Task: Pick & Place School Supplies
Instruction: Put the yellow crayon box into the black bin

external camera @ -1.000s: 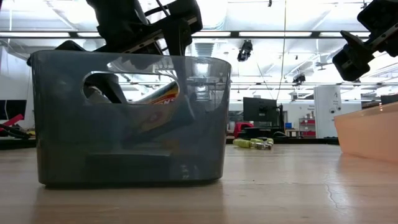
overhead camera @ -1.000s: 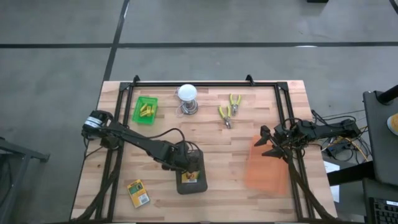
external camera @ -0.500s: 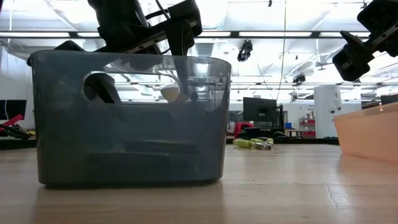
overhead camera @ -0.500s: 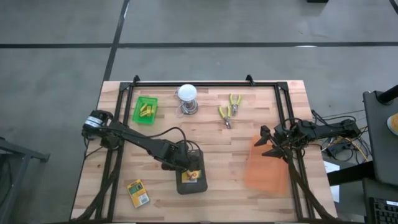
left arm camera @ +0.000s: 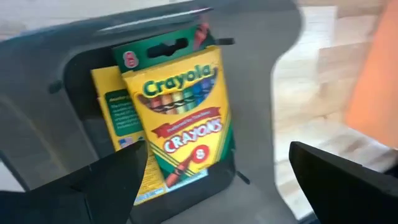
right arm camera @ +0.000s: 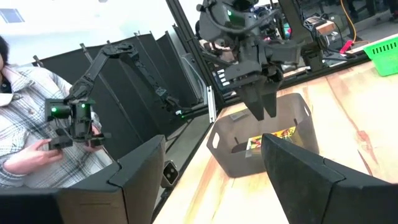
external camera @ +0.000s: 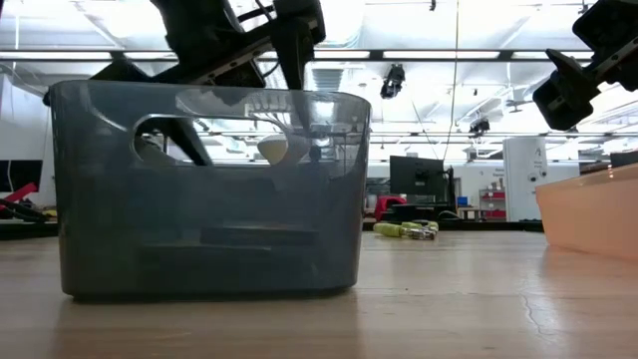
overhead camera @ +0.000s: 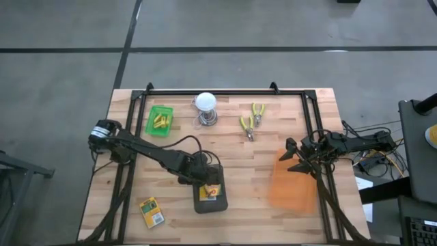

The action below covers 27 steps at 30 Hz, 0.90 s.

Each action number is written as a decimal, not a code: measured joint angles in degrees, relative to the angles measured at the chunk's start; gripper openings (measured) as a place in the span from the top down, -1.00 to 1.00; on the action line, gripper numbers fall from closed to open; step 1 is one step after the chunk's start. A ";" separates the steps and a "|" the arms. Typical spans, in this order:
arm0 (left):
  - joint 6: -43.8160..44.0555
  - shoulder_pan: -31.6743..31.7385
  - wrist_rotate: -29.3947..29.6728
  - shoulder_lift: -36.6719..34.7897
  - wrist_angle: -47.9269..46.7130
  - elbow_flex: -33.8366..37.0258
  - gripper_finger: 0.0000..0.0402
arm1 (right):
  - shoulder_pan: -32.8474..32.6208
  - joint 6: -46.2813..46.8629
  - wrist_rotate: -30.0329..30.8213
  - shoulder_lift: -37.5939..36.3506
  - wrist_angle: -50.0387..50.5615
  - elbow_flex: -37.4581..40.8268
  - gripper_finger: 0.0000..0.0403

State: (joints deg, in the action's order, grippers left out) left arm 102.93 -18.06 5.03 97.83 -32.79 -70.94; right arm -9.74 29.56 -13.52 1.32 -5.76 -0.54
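A: From above, we see our left gripper [overhead camera: 207,179] over the far edge of the dark grey bin [overhead camera: 220,205] at the near middle of the table [overhead camera: 225,147], fingers spread and nothing between them. Yellow crayon boxes [overhead camera: 209,193] lie inside the bin.

B: And one more crayon box [overhead camera: 151,211] lies on the wood at the near left, well apart from the bin. We'd judge that one is not yet placed. The green tray [overhead camera: 166,108] at the far left holds the short yellow pieces [overhead camera: 160,122].

A: Our right gripper [overhead camera: 294,156] waits at the right edge, fingers apart and empty, beside the orange bin [overhead camera: 292,184]. The white bulb [overhead camera: 205,102] and the pliers [overhead camera: 250,121] stand at the far side.

B: At table height, the left gripper [external camera: 284,45] reaches down into the grey bin; flat dark shapes rest on the bin's floor. The right gripper [external camera: 588,50] hangs high on the right, over the orange bin [external camera: 590,211].

A: In our left wrist view, two crayon boxes [left arm camera: 180,118] lie flat and overlapping on the bin's floor, and our dark fingers [left arm camera: 112,180] stand wide on either side, touching neither. We think they lie as they fell.

B: In our right wrist view, the left gripper [right arm camera: 261,99] points down into the grey bin [right arm camera: 264,146], where a yellow box [right arm camera: 273,138] shows. A person [right arm camera: 37,118] holding a control arm sits beyond the table.
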 joint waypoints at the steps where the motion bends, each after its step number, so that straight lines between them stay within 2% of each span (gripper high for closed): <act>1: -0.54 0.01 0.11 -0.48 0.15 0.00 -0.98 | -0.02 0.00 0.00 0.00 0.00 0.00 -0.30; 14: -7.51 0.81 5.58 -10.01 -1.08 -0.02 -0.98 | 0.00 0.00 0.02 -0.07 0.01 0.00 -0.30; 21: -17.07 0.81 5.24 -16.30 -9.39 -0.02 -0.98 | 0.00 0.00 0.02 -0.07 0.02 0.00 -0.28; 27: -18.49 0.80 5.08 -19.94 -10.52 -0.02 -0.98 | -0.02 0.00 0.01 -0.04 0.01 0.00 -0.31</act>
State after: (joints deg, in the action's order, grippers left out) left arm 84.44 -17.26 10.11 77.89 -43.31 -70.96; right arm -9.76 29.56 -13.50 1.28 -5.75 -0.54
